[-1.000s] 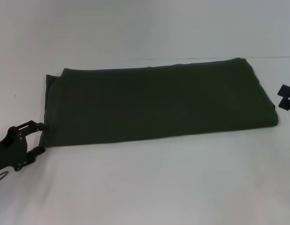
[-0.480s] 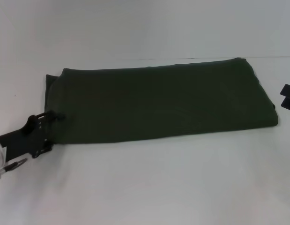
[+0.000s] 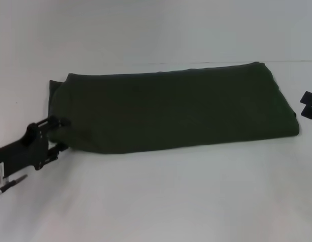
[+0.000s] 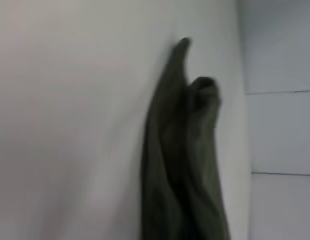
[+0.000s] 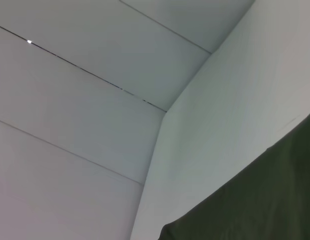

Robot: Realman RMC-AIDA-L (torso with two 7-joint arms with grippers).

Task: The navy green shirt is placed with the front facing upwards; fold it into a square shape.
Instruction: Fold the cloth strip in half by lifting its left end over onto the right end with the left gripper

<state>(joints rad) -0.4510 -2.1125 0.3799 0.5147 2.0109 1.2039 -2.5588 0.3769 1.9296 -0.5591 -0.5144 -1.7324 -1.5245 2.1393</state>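
The navy green shirt (image 3: 171, 111) lies on the white table as a long folded rectangle, plain side up, with no print showing. My left gripper (image 3: 60, 134) is at the shirt's near left corner. Its jaws stand open, one finger (image 3: 62, 121) on top of the cloth and the other by the edge below. The left wrist view shows the shirt's (image 4: 185, 165) layered folds end-on. My right gripper (image 3: 310, 106) sits at the frame's right edge, just off the shirt's right end and apart from it. A shirt (image 5: 260, 205) corner fills the corner of the right wrist view.
The white table (image 3: 161, 196) stretches bare in front of the shirt. A white wall (image 3: 156, 30) rises close behind the shirt's far edge.
My left gripper moved right and a little farther onto the shirt's near left corner. That corner has shifted inward from where it lay. The right gripper slid slightly toward the frame edge.
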